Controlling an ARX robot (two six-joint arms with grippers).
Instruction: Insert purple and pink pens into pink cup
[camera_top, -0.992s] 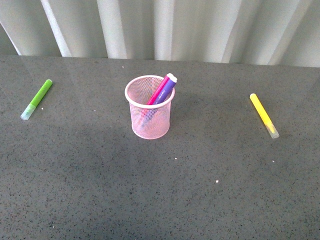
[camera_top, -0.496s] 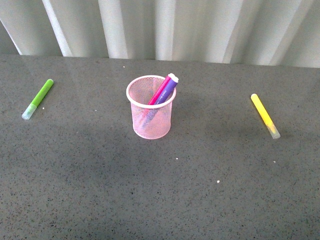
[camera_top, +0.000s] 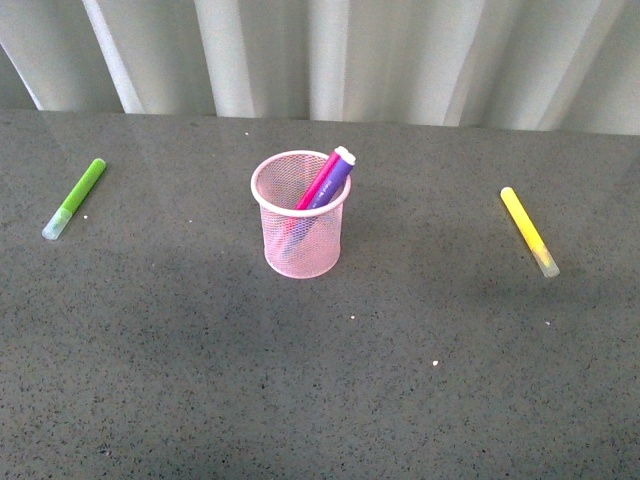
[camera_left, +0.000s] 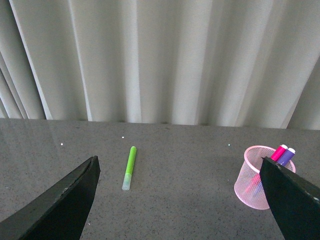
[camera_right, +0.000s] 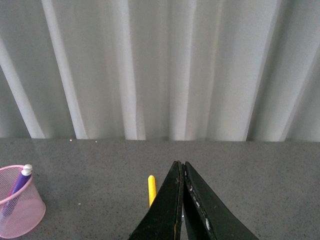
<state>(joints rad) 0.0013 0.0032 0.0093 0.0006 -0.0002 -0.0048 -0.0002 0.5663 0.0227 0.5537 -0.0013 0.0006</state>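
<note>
Now both pens in the cup!
Purple and pink pens (camera_top: 326, 181) lean inside the pink cup (camera_top: 300, 228) at frame centre; green marker (camera_top: 74, 198) far left, yellow marker (camera_top: 528, 231) far right; left gripper (camera_left: 180, 200) spread wide, right gripper (camera_right: 181, 200) pressed closed, empty.

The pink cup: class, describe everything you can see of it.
The pink cup is a round, slightly tapered, light pink wire-mesh holder with a solid rim. It stands upright on the dark speckled table, midway between the two loose markers. The purple and pink pens lean inside against its rim, pale caps poking out. Neither tool touches it.
</note>
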